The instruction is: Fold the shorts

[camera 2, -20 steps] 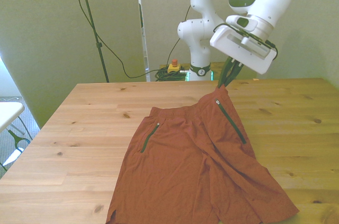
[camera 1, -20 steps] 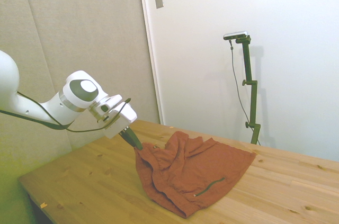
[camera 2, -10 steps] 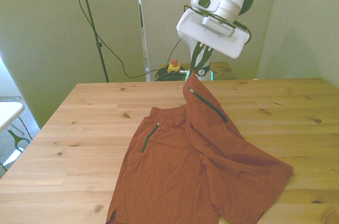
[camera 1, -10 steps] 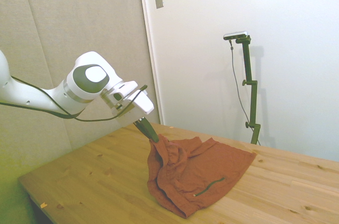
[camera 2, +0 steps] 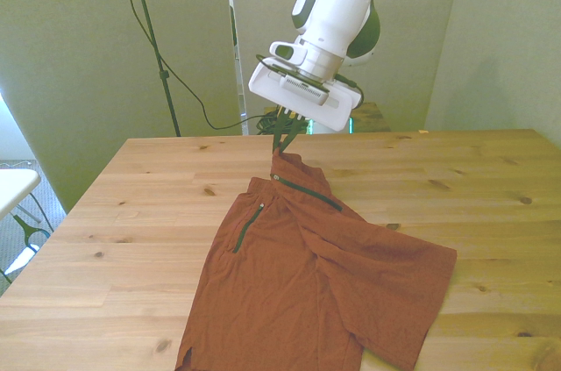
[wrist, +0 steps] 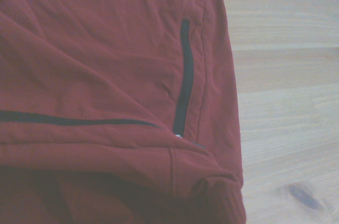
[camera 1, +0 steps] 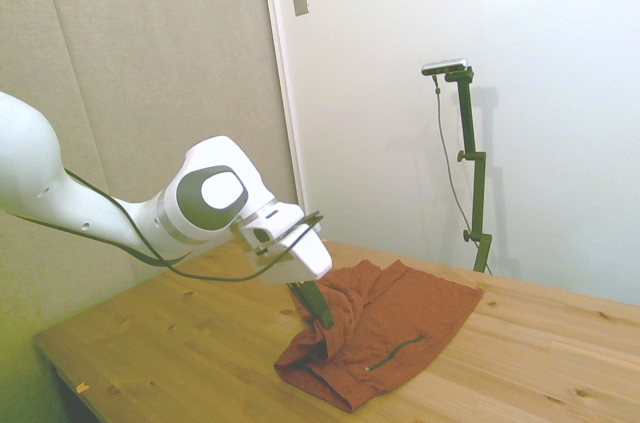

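The rust-orange shorts (camera 2: 307,283) lie spread on the wooden table (camera 2: 131,213), with dark zipper slits showing. My gripper (camera 2: 282,148) is shut on a waistband corner of the shorts and holds it lifted over the waistband. That lifted half is draped over toward the front view's left, so it partly covers the other leg. In the side view the gripper (camera 1: 322,317) is low over the bunched shorts (camera 1: 390,333). The wrist view shows the shorts (wrist: 106,75) close up with two zipper slits and bare table (wrist: 286,102) beside them.
Bare wood surrounds the shorts on all sides. A wall and a door stand behind the table in the side view. Cables and a red button lie on a wooden stand beyond the table's far edge in the front view.
The gripper has carried the held corner from the front view's right across to the left and lower. The shorts' right half has folded over the left leg.
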Controlling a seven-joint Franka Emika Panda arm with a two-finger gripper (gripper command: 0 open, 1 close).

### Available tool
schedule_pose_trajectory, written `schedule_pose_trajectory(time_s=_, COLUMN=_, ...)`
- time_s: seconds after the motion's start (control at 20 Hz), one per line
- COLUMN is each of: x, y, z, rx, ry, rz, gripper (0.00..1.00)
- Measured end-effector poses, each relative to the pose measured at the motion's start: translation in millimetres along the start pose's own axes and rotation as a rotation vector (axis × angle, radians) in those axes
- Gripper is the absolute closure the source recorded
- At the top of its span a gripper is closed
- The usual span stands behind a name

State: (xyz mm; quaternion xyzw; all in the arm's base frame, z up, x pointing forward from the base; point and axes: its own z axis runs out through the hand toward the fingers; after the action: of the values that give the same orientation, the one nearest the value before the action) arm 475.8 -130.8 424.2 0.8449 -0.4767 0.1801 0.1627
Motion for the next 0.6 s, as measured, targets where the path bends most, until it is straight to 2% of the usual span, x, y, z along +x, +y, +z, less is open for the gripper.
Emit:
schedule_pose_trajectory(time_s=0.05, x=1.2, y=6.0, z=7.8, rx=-0.011, ry=-0.010, rz=0.004, gripper=0.00)
schedule_pose_trajectory(time_s=0.35, x=4.3, y=21.9, z=56.7, rx=-0.025, ry=-0.052, rz=0.027, gripper=0.00)
schedule_pose_trajectory(time_s=0.6, x=0.8, y=18.4, z=67.8, rx=-0.022, ry=-0.060, rz=0.013, gripper=0.00)
